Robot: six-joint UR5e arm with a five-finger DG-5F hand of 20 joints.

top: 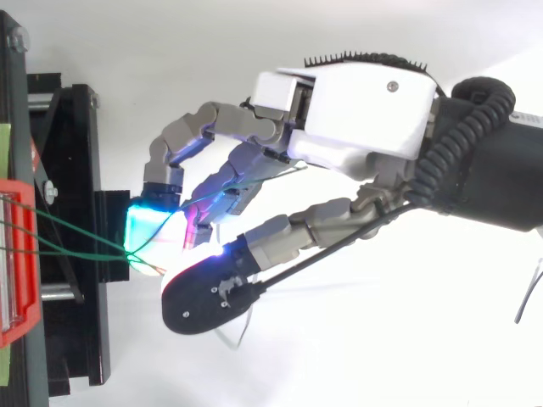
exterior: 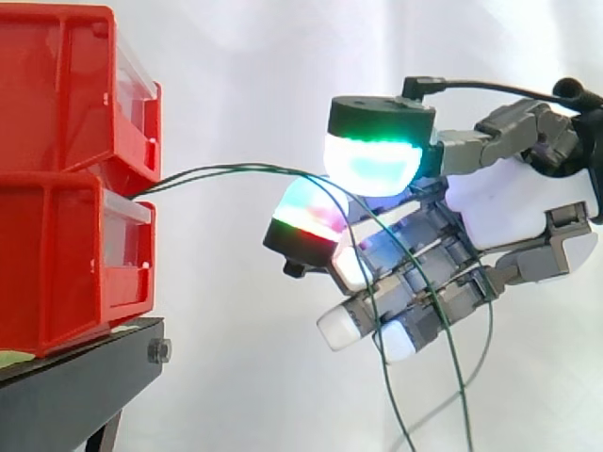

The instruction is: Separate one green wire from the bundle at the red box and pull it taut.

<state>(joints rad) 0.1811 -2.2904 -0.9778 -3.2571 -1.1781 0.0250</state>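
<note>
Thin green wires (exterior: 236, 170) come out between the stacked red bins (exterior: 57, 264) and run right, almost level, to my hand (exterior: 509, 202). There they pass between a green-cyan fingertip pad (exterior: 372, 160) and a red-green pad (exterior: 306, 217), which close on them. Past the pads the wires cross the curled lower fingers and hang down in loose loops. From above, the wires (top: 76, 231) leave the red box (top: 17, 254) as three strands and meet at the glowing pads, where my hand (top: 356, 110) reaches in from the right.
The red bins sit on a black stand (exterior: 75, 386) at the left, seen from above as a black frame (top: 72, 170). A white curtain is behind, and open space lies under and to the right of my hand.
</note>
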